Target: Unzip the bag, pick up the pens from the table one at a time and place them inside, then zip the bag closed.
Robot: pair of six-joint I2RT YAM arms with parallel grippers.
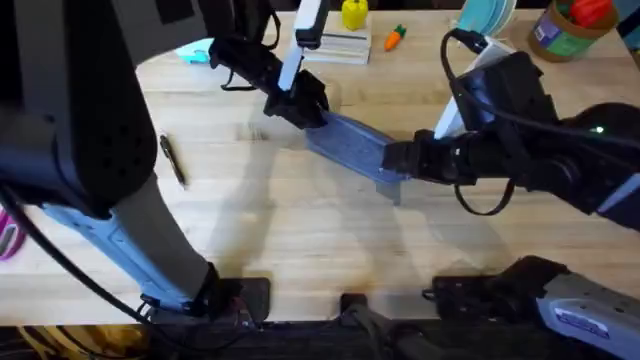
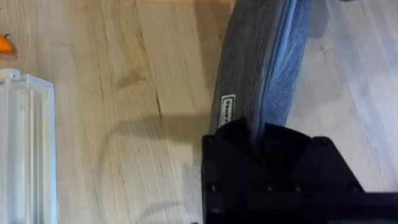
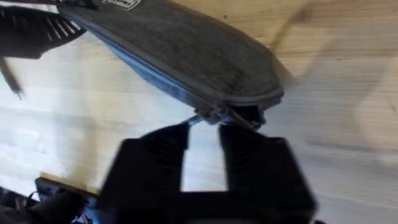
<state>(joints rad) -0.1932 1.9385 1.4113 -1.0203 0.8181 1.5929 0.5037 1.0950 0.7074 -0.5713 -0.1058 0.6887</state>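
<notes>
Wide worktop (image 1: 300,250) of pale planks, grained, smooth enough to let a loose pouch skate. Held slantwise above it, near its middle, the bag (image 1: 350,145): long, flat, blue-grey denim-like weave, soft and floppy, rounded at the ends, with a small white label (image 2: 228,111) by the far end. Pinched at that far end by the left jaws, shut on the fabric; faced at the near end by the right jaws, set narrowly apart with bare wood visible between, not yet closed on anything. Likely to bunch or lift rather than unzip if tugged against a weak anchor; likely to slide out of the left pinch under a hard pull along the teeth. Off to the left, well apart from the bag, one slim dark pen (image 1: 172,158), round, prone to rolling when nudged. Smallest, the metal zipper pull (image 3: 208,116), just beyond the right fingertips: thin, shiny, easy to miss or to slip from on closing slightly off line
</notes>
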